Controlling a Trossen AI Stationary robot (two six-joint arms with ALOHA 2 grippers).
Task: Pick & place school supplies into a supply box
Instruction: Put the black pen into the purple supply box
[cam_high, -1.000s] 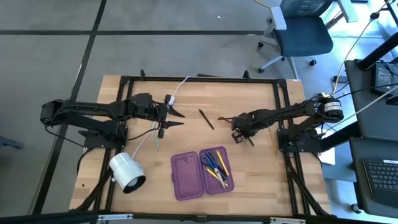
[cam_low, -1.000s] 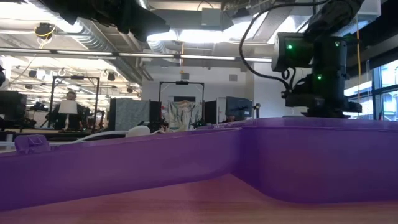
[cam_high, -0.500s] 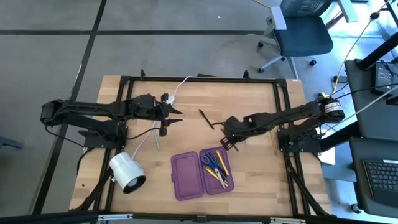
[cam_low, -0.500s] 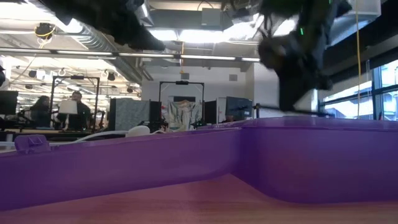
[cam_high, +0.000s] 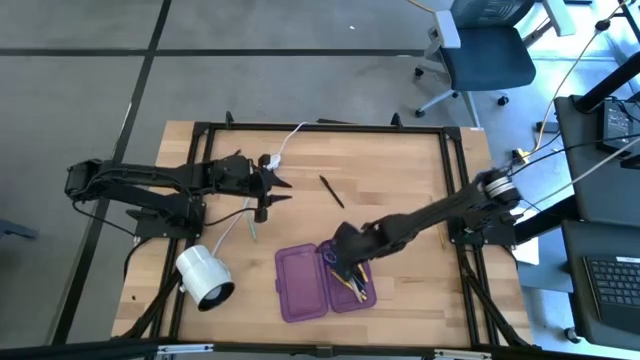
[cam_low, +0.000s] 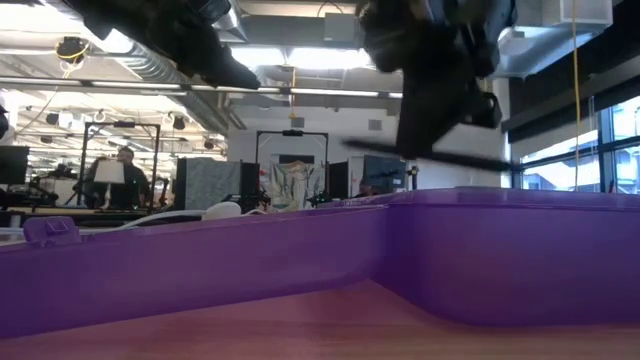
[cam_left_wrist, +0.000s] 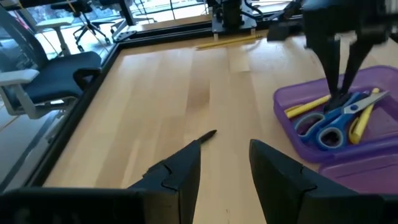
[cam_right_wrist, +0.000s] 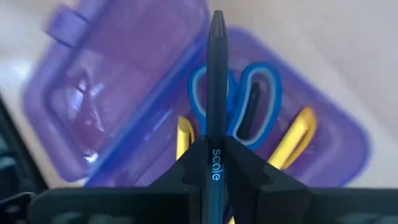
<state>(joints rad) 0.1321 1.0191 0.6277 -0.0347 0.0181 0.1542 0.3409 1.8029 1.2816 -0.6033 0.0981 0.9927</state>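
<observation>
The purple supply box (cam_high: 303, 285) lies open near the table's near edge. Its right half (cam_left_wrist: 367, 155) holds blue-handled scissors (cam_right_wrist: 239, 93) and yellow pencils (cam_right_wrist: 292, 140). My right gripper (cam_high: 345, 255) hangs over that half, shut on a dark pen (cam_right_wrist: 215, 81). Another dark pen (cam_high: 332, 190) lies flat on the wood at mid-table. My left gripper (cam_left_wrist: 224, 162) stands open over the table's left part, pointing toward this pen (cam_left_wrist: 205, 135), with nothing between its fingers. My right gripper pinches the dark pen's barrel (cam_right_wrist: 215, 152), about mid-length, between its two fingers. The fingers slant down from above and lie across the pen. The pen (cam_low: 430, 152) hangs nearly level, clear of the box's rim (cam_low: 300, 260), above the scissors.
A white cylindrical lamp (cam_high: 205, 277) lies at the near left, with its white cable (cam_high: 285, 140) running to the far edge. A thin green pencil (cam_high: 252, 226) lies near the left gripper. A yellow pencil (cam_left_wrist: 236, 41) lies by the right edge.
My right gripper, still shut on the dark pen, has swung from the table's right middle toward the near edge and leftward. It now hangs above the box's right half. The pen has stayed lifted clear and roughly level.
</observation>
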